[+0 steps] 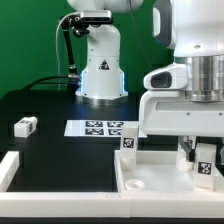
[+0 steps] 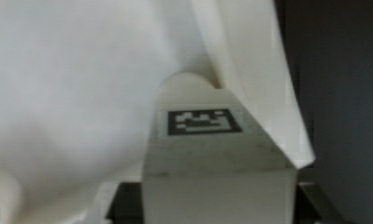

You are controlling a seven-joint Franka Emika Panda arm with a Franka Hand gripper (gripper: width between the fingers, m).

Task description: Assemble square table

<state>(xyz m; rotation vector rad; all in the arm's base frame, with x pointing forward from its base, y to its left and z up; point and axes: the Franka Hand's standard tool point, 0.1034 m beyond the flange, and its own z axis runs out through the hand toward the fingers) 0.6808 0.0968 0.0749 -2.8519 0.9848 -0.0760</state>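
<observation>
This looks like the leg-screwing step. The gripper (image 1: 200, 157) hangs low over the square table panel (image 1: 150, 186), which lies near, on the exterior view's right. Its jaws flank a tagged leg (image 2: 204, 150) standing in the panel's shallow recess and already pinch it. Next, I reckon, the jaws will open and let the leg go. Another tagged leg stands in the recess, on its left side. A third leg (image 1: 25, 125) lies well apart on the exterior view's left, beyond the marker board (image 1: 100, 128).
</observation>
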